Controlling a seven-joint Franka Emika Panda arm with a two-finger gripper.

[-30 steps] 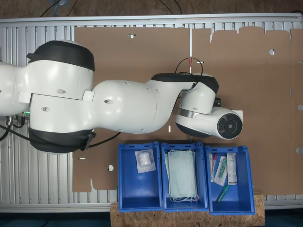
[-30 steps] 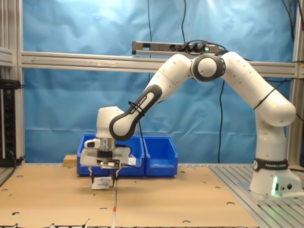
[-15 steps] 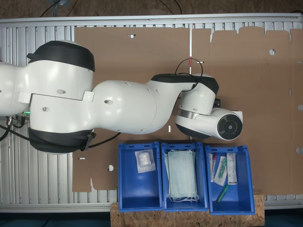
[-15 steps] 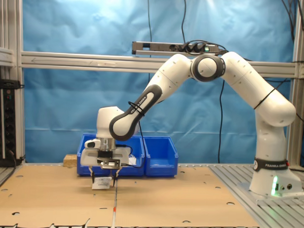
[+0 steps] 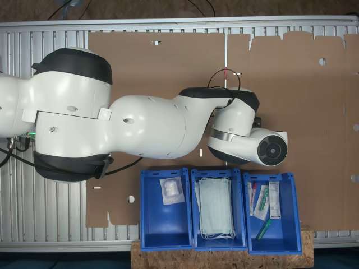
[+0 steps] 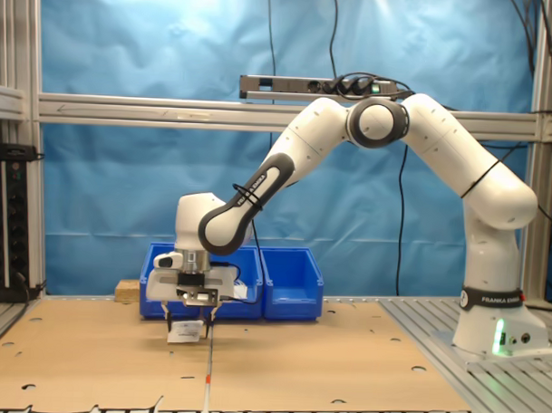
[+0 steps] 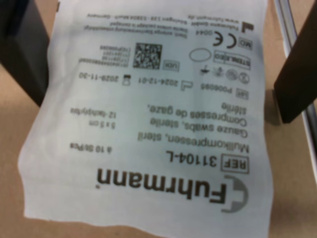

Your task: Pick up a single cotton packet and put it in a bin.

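Cotton packet (image 6: 186, 330) lies under my open gripper (image 6: 189, 320), on the cardboard sheet (image 6: 280, 361), its printed face (image 7: 163, 124) spanning between my two dark fingers (image 7: 297, 74). In the first exterior view, the bin (image 5: 165, 230) with one packet sits at the row's left end, beside the mask bin (image 5: 219, 241).

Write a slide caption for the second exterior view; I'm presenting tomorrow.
Robot hand open over a cotton packet on the cardboard.
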